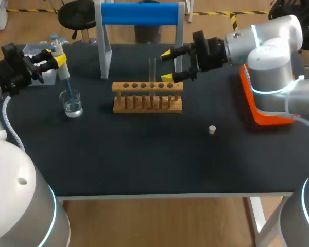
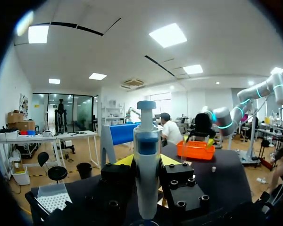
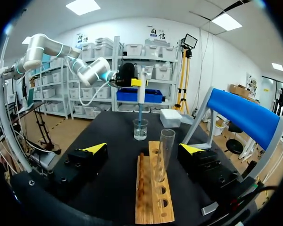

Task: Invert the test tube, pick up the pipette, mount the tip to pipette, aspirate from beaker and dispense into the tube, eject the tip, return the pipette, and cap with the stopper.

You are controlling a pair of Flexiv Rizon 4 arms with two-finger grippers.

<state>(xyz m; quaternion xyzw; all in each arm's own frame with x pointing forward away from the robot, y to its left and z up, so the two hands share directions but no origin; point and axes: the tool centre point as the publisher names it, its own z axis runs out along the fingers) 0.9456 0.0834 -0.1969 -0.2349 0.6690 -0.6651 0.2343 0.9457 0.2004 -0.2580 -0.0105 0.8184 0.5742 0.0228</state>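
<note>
Head: L gripper [image 1: 59, 60] clamped on pipette [image 1: 63, 72], dipped in beaker [image 1: 72, 103] at 9 o'clock of rack [image 1: 148, 96]. R gripper [image 1: 167, 65] fingers apart, still to the right of upright test tube [image 1: 153, 72] in rack. Stopper [image 1: 212, 129] at rack's 4 o'clock.
L wrist: pipette body pinched both sides; beaker hidden.
R wrist: test tube clear of both fingers.

on the black table [image 1: 154, 159] a wooden rack [image 1: 147, 105] stands near the middle, a blue-topped grey frame [image 1: 139, 14] behind it, an orange tray [image 1: 249, 105] at the right edge.
</note>
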